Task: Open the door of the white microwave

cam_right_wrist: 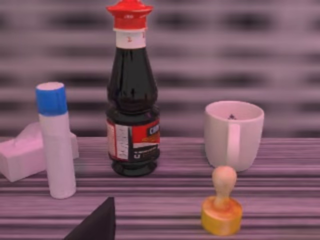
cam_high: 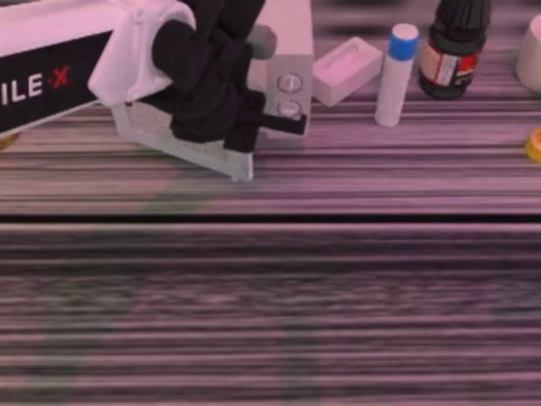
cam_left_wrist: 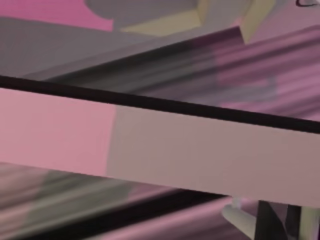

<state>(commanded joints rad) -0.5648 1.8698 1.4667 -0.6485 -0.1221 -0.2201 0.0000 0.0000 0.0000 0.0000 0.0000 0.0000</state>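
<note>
The white microwave stands at the back of the table, left of centre, with two round silver knobs on its front. Its door is swung outward from the left side, and its free edge points toward the table's front. My left gripper hangs right over the door's free end, and the arm covers most of the opening. In the left wrist view the door fills the picture as a wide pale band. Only a dark wedge of my right gripper shows, parked at the far right, away from the microwave.
To the right of the microwave stand a small white box, a white tube with a blue cap, a dark sauce bottle and a white mug. A yellow stamp sits at the right edge.
</note>
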